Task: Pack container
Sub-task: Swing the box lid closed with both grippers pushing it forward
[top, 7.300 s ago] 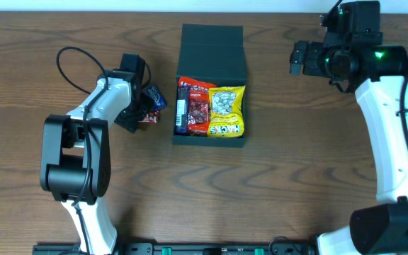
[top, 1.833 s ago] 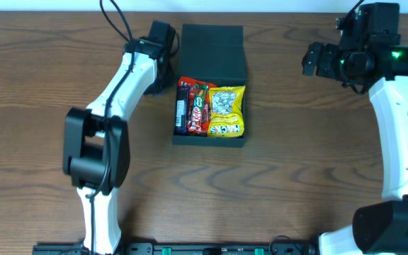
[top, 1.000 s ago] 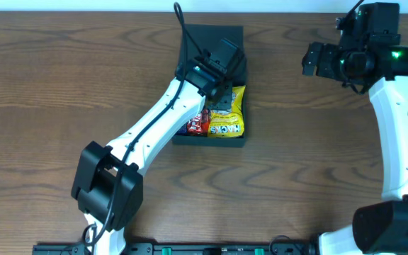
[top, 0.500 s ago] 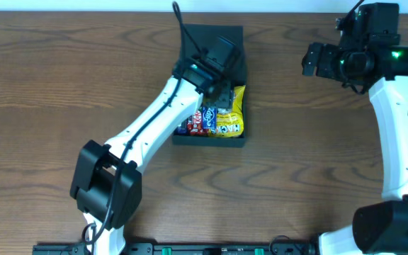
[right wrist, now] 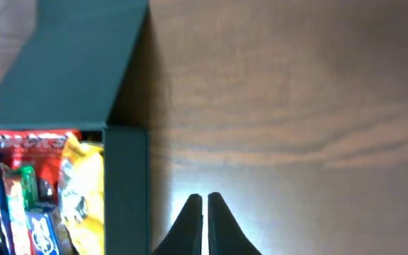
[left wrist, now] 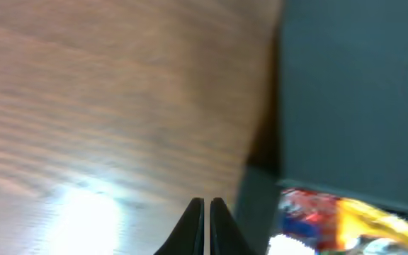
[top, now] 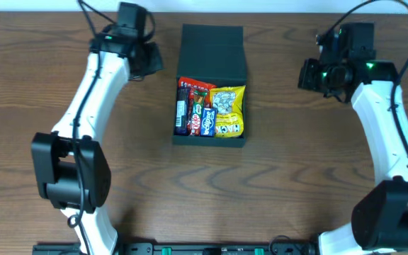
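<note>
Teal-black cardboard container [top: 210, 142] is lying open between the arms with snack packets [top: 211, 110] filling it, so only closing its flap lid [top: 211, 46] is seemingly remaining, while the left gripper [left wrist: 207, 204] and right gripper [right wrist: 204, 198] are hovering empty, jaws pressed together.

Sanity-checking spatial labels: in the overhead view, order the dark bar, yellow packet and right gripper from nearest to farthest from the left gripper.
From the left gripper, which sits left of the container:
1. the dark bar, along the container's left edge.
2. the yellow packet, on the container's right side.
3. the right gripper, beyond the container on the right.
</note>
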### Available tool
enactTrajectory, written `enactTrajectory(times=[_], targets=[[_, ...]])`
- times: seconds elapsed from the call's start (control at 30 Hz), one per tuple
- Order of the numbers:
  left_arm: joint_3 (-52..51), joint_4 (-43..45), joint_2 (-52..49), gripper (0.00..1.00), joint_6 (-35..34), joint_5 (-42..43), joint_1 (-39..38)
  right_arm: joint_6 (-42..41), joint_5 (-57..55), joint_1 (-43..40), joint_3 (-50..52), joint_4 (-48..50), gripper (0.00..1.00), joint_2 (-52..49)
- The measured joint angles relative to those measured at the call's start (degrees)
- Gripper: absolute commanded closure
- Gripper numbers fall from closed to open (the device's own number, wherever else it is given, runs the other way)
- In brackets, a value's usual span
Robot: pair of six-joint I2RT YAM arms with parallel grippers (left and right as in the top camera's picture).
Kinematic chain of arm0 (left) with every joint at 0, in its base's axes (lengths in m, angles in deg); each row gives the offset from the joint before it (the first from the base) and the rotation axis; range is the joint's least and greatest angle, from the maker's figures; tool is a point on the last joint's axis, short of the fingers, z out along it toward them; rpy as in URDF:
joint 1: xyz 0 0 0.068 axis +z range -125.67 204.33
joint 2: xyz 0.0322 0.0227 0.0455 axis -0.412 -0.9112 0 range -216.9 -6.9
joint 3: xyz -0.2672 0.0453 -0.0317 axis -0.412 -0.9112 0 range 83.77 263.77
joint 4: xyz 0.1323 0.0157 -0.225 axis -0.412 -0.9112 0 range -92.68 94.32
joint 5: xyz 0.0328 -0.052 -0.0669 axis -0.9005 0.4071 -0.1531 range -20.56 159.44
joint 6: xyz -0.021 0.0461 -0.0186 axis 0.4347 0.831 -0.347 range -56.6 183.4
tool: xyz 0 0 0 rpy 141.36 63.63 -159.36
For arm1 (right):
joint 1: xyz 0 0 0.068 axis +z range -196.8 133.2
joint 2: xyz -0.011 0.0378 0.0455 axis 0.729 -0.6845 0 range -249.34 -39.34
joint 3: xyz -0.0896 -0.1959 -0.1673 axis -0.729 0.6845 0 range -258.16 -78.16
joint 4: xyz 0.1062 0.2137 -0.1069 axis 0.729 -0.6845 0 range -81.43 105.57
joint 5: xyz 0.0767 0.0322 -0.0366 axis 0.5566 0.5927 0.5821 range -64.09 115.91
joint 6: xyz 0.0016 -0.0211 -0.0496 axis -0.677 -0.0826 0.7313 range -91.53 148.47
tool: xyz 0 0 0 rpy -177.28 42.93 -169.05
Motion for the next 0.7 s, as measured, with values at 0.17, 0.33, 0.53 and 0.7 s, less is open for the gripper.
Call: enactTrajectory(times=[0.17, 0.33, 0.53, 0.7], targets=[[0.0, 0.09, 0.0, 0.94, 3.15, 6.01, 1.05, -0.68, 3.17, 0.11, 0.98, 3.69, 0.99, 0.0], [0.42, 12.72, -2.25, 0.94, 2.58, 10.45, 1.11, -2.29, 7.13, 0.76, 2.19, 15.63, 0.98, -3.21], [8.81, 14.32, -16.74, 0.94, -1.31, 18.49, 3.76, -6.29, 20.2, 0.87, -7.98, 17.38, 0.99, -23.08], [20.09, 6.58, -28.33, 0.94, -2.36, 23.82, 6.75, -7.48, 24.57, 2.05, -21.18, 9.92, 0.99, -36.57]])
